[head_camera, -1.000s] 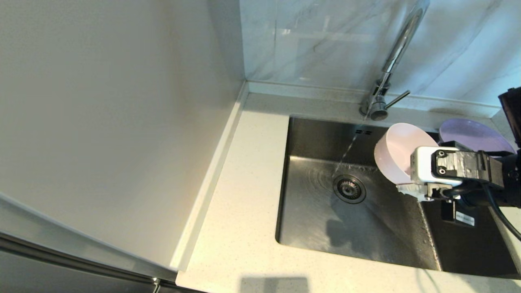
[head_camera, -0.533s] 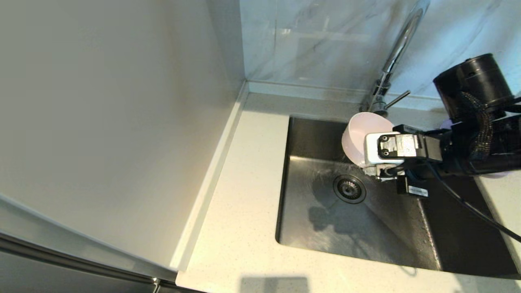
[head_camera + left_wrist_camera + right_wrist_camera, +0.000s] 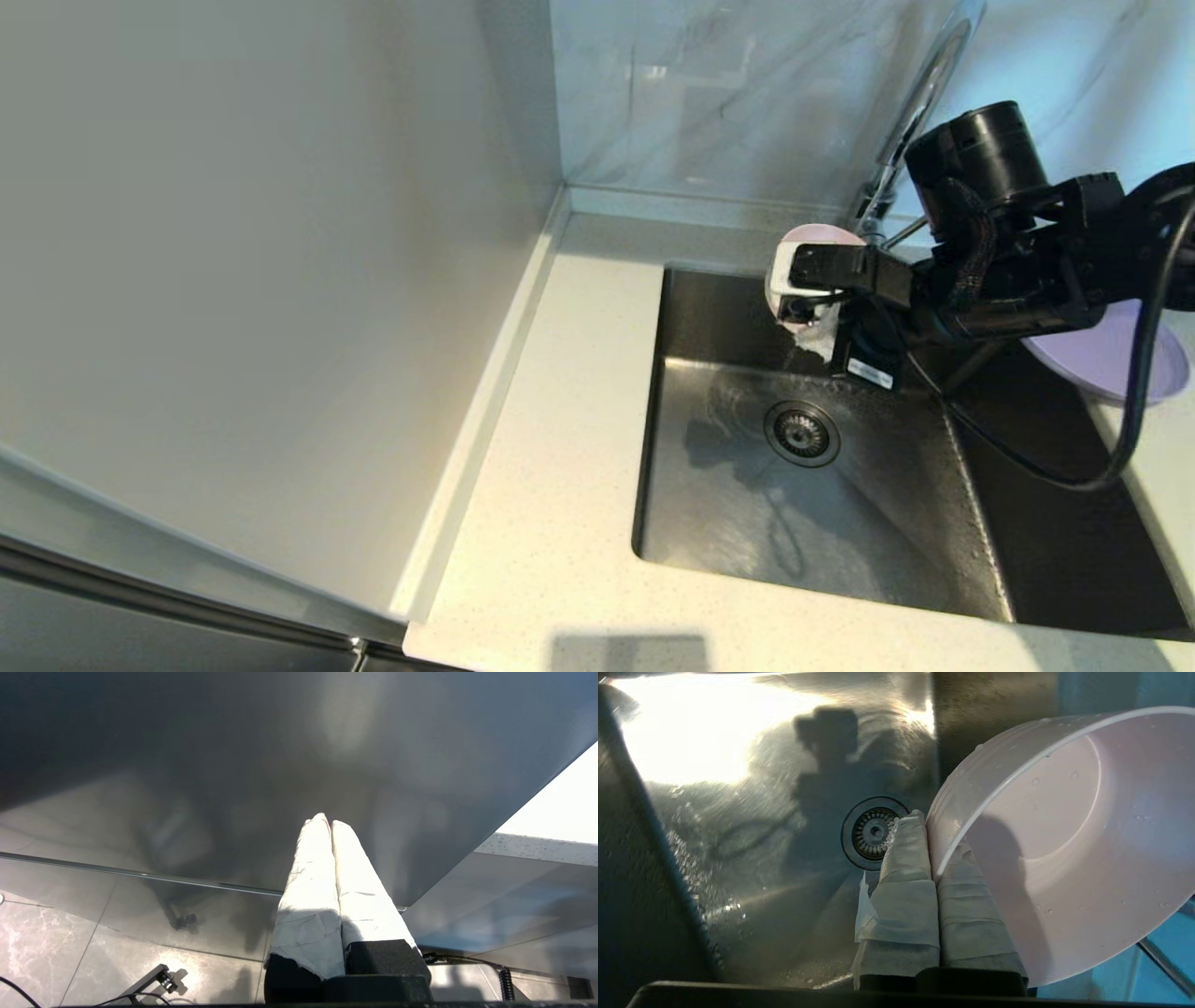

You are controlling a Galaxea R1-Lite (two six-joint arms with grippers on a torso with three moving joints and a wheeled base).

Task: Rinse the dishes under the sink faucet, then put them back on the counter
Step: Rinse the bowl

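My right gripper [image 3: 801,313] is shut on the rim of the pale pink bowl [image 3: 810,234], holding it over the back of the sink just in front of the chrome faucet [image 3: 920,93]. In the right wrist view the bowl [image 3: 1087,835] is tilted on its side and dotted with droplets. The gripper [image 3: 930,833] pinches its wall, one taped finger outside and one inside. The lilac plate [image 3: 1111,359] lies on the counter [image 3: 560,448] right of the sink, partly behind my right arm. My left gripper [image 3: 327,822] hangs shut and empty, away from the sink.
The steel sink basin [image 3: 728,523] is wet, with its round drain [image 3: 801,432] below the bowl. A white side wall rises at the left and a marble backsplash [image 3: 728,93] at the back. A black cable [image 3: 1134,392] loops from my right arm over the sink's right side.
My right arm has carried the bowl left and toward the back, from the sink's right side to in front of the faucet. The water stream is now hidden behind the bowl.
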